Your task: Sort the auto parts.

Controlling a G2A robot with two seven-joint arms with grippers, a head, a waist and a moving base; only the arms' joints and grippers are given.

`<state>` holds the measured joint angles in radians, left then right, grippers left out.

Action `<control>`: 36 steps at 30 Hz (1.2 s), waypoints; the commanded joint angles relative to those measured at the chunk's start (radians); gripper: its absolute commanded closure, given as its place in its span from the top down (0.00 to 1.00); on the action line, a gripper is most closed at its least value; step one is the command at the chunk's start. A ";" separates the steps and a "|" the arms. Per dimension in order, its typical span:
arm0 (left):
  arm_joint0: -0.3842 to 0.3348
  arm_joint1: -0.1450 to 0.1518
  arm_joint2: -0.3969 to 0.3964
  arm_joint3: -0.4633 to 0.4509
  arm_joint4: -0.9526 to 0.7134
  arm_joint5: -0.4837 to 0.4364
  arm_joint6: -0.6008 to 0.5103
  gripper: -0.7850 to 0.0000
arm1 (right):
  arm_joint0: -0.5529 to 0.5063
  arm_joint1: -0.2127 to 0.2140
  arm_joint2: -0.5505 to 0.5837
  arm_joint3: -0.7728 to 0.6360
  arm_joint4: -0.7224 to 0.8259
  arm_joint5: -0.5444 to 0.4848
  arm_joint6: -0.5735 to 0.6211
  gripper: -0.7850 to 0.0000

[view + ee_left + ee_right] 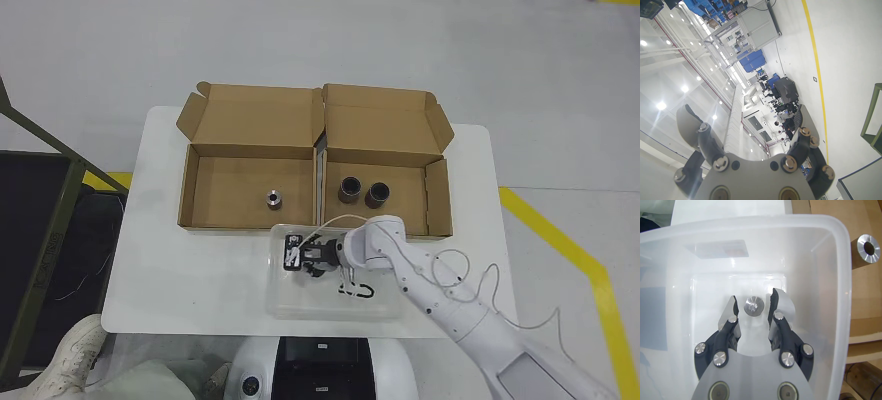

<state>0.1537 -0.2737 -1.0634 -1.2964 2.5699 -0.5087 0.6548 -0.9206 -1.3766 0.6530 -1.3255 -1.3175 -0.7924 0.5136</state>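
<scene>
A clear plastic bin [385,305] stands at the table's front. My right gripper [297,255] is inside it, open, with its fingers [774,298] on either side of a small silver round part [753,306] on the bin floor [706,298], apart from it. In the left cardboard box [215,210] lies a silver bushing [272,198], also seen from the right wrist as the bushing [866,248]. The right box [435,200] holds two dark cylinders [363,191]. My left gripper [743,111] is open, holds nothing and points out at the room.
Both boxes sit side by side behind the bin with their lids folded back. A black curved piece [355,292] hangs from my right arm over the bin. The white table [150,280] has bare room left of the bin.
</scene>
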 commanded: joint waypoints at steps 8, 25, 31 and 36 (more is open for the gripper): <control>0.000 0.000 0.000 0.000 0.000 0.000 0.000 1.00 | -0.001 0.002 -0.004 -0.049 -0.013 -0.001 0.033 0.00; 0.000 0.000 0.000 0.000 0.000 0.000 0.000 1.00 | -0.092 0.069 0.162 -0.339 0.143 -0.118 0.108 0.00; 0.000 0.000 0.000 0.000 0.000 0.000 0.000 1.00 | -0.086 0.081 0.191 -0.395 0.217 -0.172 0.084 0.00; 0.000 0.000 0.000 0.000 0.000 0.000 0.000 1.00 | -0.055 0.081 0.181 -0.429 0.238 -0.189 0.058 0.00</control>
<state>0.1537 -0.2737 -1.0634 -1.2964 2.5699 -0.5087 0.6548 -0.9804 -1.2950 0.8351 -1.7521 -1.0816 -0.9818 0.5776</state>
